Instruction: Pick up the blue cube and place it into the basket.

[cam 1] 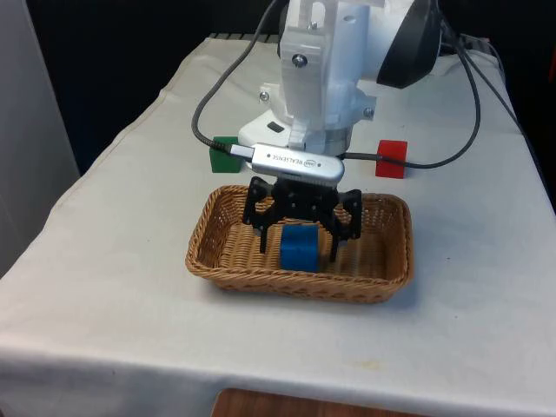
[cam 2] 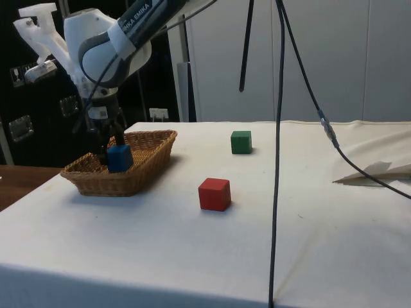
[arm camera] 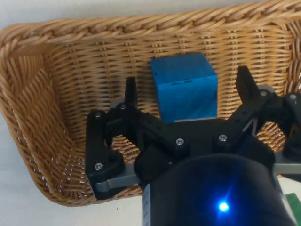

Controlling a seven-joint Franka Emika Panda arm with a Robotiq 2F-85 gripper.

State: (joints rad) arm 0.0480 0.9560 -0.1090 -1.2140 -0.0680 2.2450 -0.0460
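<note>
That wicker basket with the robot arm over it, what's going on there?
The robot's black two-finger hand is lowered into the woven wicker basket, with its fingers spread open on either side of a blue wooden cube. The cube sits inside the basket, and the fingers are clear of its sides. A green cube and a red cube sit on the white cloth outside the basket.

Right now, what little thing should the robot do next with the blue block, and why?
Probably lift the pincer straight up and away. The blue cube already sits inside the basket, and in the wrist view the pincer's fingers stand apart from the cube's sides, so it looks let go. The red cube and green cube stay out on the table.
</note>
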